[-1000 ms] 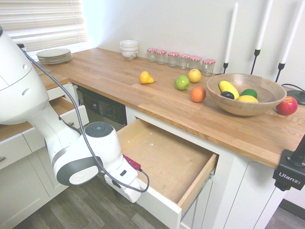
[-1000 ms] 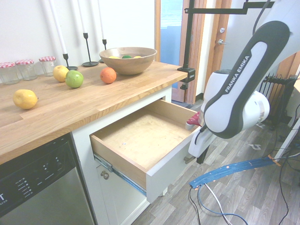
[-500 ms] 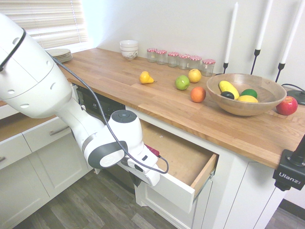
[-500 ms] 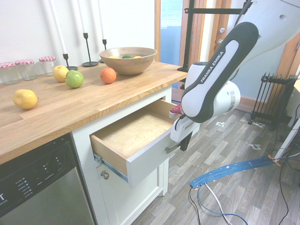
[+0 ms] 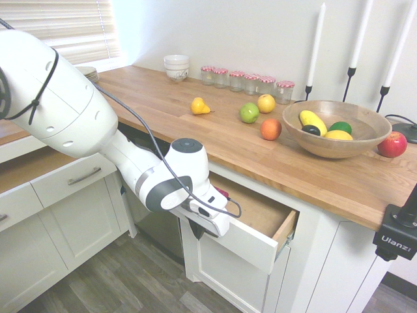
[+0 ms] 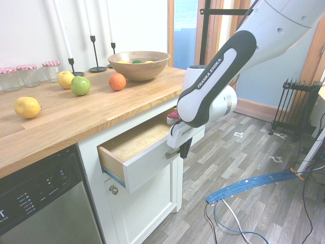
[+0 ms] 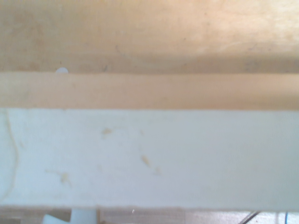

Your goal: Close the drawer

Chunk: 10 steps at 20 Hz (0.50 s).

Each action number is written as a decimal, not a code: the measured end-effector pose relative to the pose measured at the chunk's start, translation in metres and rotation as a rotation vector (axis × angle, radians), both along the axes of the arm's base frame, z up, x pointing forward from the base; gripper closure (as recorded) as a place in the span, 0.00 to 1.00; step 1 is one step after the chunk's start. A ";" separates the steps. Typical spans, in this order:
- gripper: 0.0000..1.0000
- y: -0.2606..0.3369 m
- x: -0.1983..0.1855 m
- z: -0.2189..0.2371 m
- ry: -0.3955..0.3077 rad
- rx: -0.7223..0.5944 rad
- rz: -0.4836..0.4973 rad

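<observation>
Drawer front fills the wrist view as a broad white band with a pale wooden edge and the wooden bottom beyond it. Seen from outside, the drawer stands partly open under the counter, its white front jutting out from the cabinet and a strip of its wooden inside showing. The gripper points straight down in front of that white face, fingers closed together and empty — they hang just before the front by the silver handle, though actual contact is hard to tell. The white arm reaches in over the lower cabinets. A black dishwasher sits beside the drawer's cabinet. On the counter lie a yellow pear, a green apple, a yellow apple and an orange; behind them is a wooden bowl holding fruit, and near it a red apple. Farther back — a row of red-lidded jars, stacked white bowls, plates and tall candles against the wall.
</observation>
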<state>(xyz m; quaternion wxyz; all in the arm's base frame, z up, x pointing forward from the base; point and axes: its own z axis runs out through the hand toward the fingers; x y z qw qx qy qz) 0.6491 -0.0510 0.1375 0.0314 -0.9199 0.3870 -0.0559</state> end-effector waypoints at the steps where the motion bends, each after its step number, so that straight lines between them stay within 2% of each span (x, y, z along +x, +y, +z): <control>1: 1.00 0.000 0.005 -0.001 0.000 0.001 -0.002; 10: 1.00 0.003 0.048 0.000 -0.003 -0.012 -0.011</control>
